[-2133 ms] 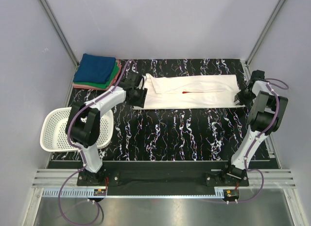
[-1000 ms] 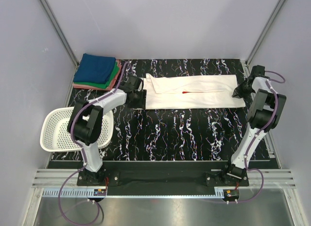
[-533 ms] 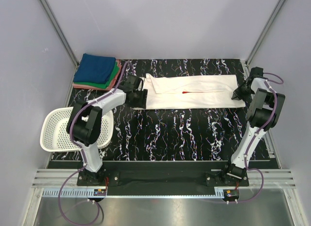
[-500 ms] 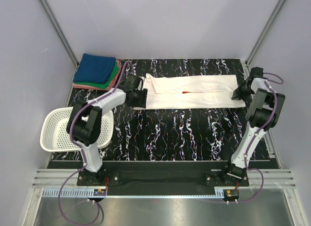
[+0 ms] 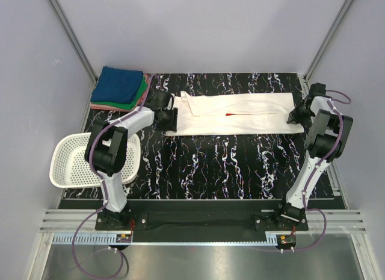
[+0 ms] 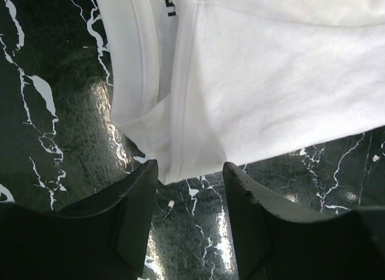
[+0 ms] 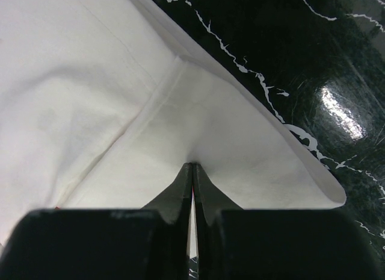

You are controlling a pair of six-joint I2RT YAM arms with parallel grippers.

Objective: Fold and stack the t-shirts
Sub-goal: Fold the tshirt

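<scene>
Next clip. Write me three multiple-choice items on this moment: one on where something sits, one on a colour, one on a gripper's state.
1. Where on the table is the stack of folded shirts?
A. far left corner
B. near right corner
C. centre

2. What colour is the stack's top shirt?
A. green
B. blue
C. white

3. What state is the right gripper in?
A. wide open over bare table
B. shut on the white t-shirt
C. shut on the stack

Key:
1 A, the top view shows the stack at the far left corner.
2 B, blue lies over the green and pink layers.
3 B, the right wrist view shows the jaws together with white cloth puckered at their tips.
</scene>
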